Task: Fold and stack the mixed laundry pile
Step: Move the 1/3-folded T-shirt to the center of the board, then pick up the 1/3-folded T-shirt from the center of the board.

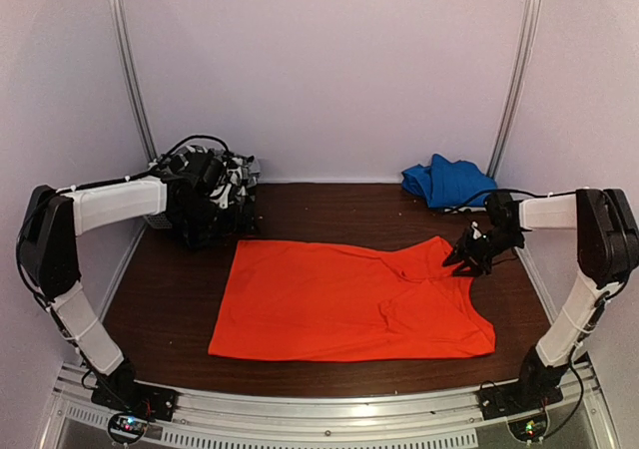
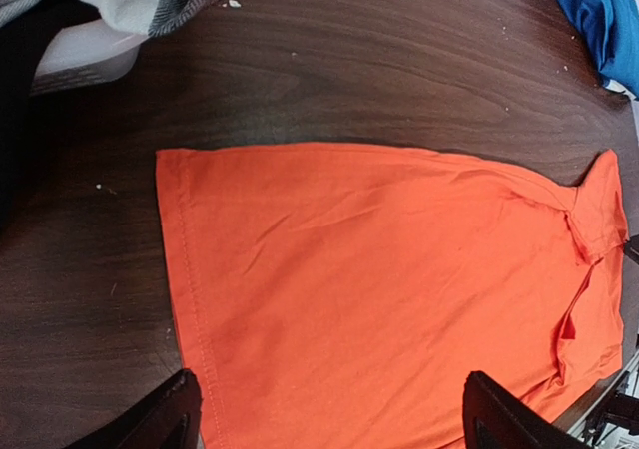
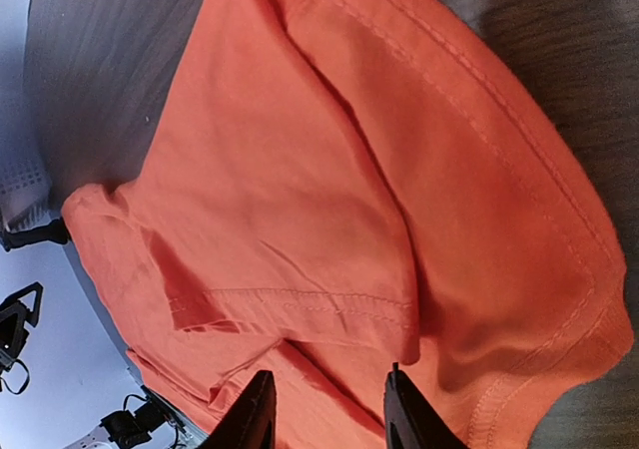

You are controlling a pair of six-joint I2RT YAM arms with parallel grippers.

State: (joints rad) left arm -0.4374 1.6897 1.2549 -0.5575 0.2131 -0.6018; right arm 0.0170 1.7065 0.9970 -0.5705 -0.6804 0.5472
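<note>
The bright orange-red shirt (image 1: 349, 299) lies spread flat in the middle of the table, with a creased fold at its right end (image 3: 300, 220). The rest of the mixed laundry pile, checked cloth (image 1: 238, 175) and black cloth, is heaped at the back left. My left gripper (image 1: 222, 210) hangs beside that heap, above the shirt's left part (image 2: 379, 269). Its jaws (image 2: 329, 409) stand wide open and empty. My right gripper (image 1: 467, 256) is low over the shirt's far right corner. Its fingers (image 3: 331, 414) are apart, with a hemmed fold just ahead of the tips.
A white slatted basket (image 2: 85, 55) sits under the heap at the back left. A crumpled blue garment (image 1: 449, 180) lies at the back right by the wall post. Dark wood table (image 1: 329, 210) shows behind the shirt, and its near edge is a metal rail.
</note>
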